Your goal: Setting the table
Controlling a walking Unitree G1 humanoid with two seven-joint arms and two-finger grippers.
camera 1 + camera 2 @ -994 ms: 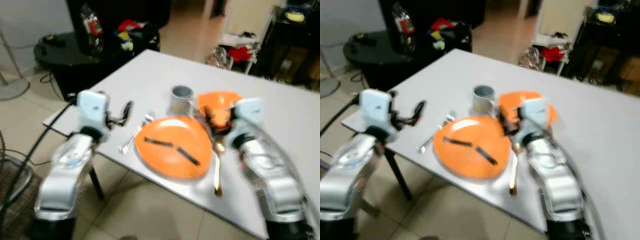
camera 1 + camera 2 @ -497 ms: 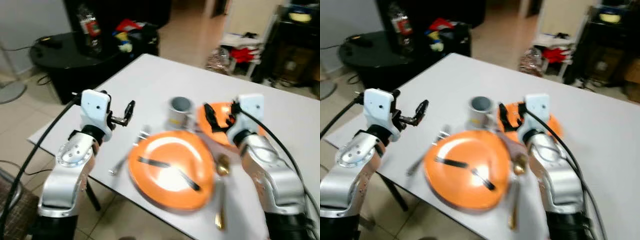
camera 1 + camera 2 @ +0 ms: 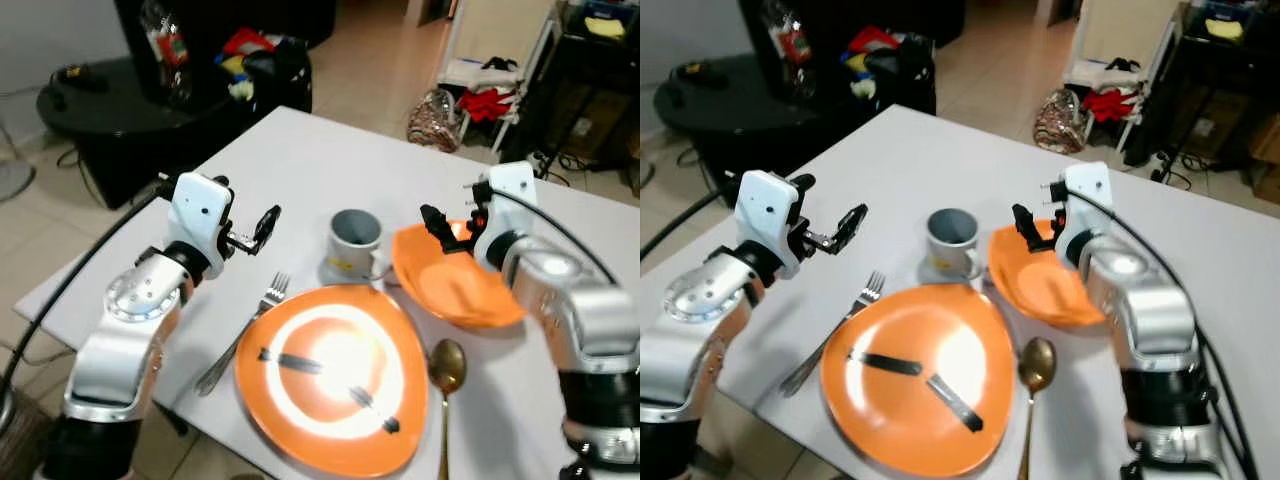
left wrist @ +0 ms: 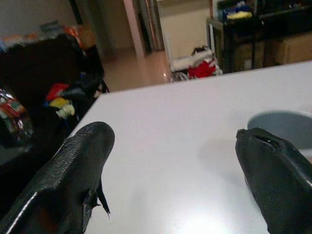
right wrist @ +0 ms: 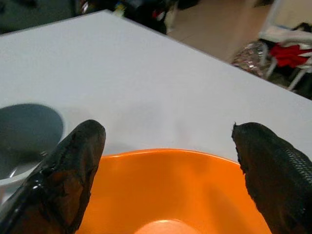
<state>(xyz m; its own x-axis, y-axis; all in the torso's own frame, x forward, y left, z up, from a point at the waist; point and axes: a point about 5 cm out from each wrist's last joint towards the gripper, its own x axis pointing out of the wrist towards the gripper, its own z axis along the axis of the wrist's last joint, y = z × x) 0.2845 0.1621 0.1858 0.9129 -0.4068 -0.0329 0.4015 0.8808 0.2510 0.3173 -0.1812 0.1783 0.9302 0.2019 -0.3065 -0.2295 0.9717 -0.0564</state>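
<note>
1. A white table (image 3: pixel 300 150) carries 1 place setting near its front edge, the edge closest to the robot. A large orange plate (image 3: pixel 330 385) lies there with 2 dark strips on it.
2. A fork (image 3: pixel 245 335) lies just beside the plate toward the table's left edge. A gold spoon (image 3: pixel 446 375) lies just beside it toward the right edge.
3. A grey mug (image 3: pixel 354 243) stands behind the plate, further from the front edge.
4. An orange bowl (image 3: pixel 450 285) sits just beside the mug, tilted. Whether it rests flat on the table cannot be told.
5. The right gripper (image 3: pixel 445 225) hovers at the bowl's far rim, fingers (image 5: pixel 68 175) spread wide, clamping nothing.
6. The left gripper (image 3: pixel 262 225) hovers above the table near its left edge, fingers (image 4: pixel 73 175) wide apart and empty.
7. Judged from this, the setting looks nearly done. Likely left: settling the bowl and pulling the arms clear. A knife may be missing.
</note>
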